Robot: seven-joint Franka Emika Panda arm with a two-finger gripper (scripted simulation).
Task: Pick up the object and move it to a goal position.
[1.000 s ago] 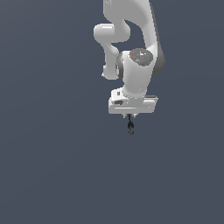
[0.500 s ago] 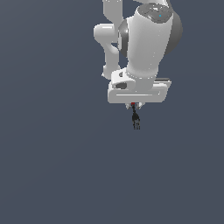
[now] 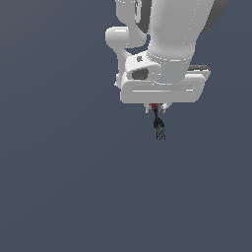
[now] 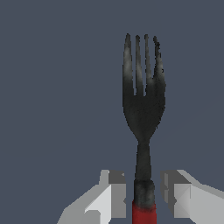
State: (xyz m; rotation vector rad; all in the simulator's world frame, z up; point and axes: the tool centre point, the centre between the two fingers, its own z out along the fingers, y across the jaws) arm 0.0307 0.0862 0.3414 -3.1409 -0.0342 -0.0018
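The object is a small black fork [image 3: 159, 125] with a red handle end. It hangs prongs down below my white gripper [image 3: 154, 108] in the exterior view. In the wrist view the fork [image 4: 143, 100] points away from the camera, with its red end between the two white fingers [image 4: 114, 192]. My gripper [image 4: 143, 194] is shut on the handle near the red end. The fork is held in the air, off the grey ground. No goal marker shows.
The plain grey ground [image 3: 59, 187] fills both views. The arm's large white wrist and links [image 3: 167, 44] fill the upper part of the exterior view.
The arm looms larger in the exterior view and has shifted to that view's right and slightly up, with the fork still held in the gripper.
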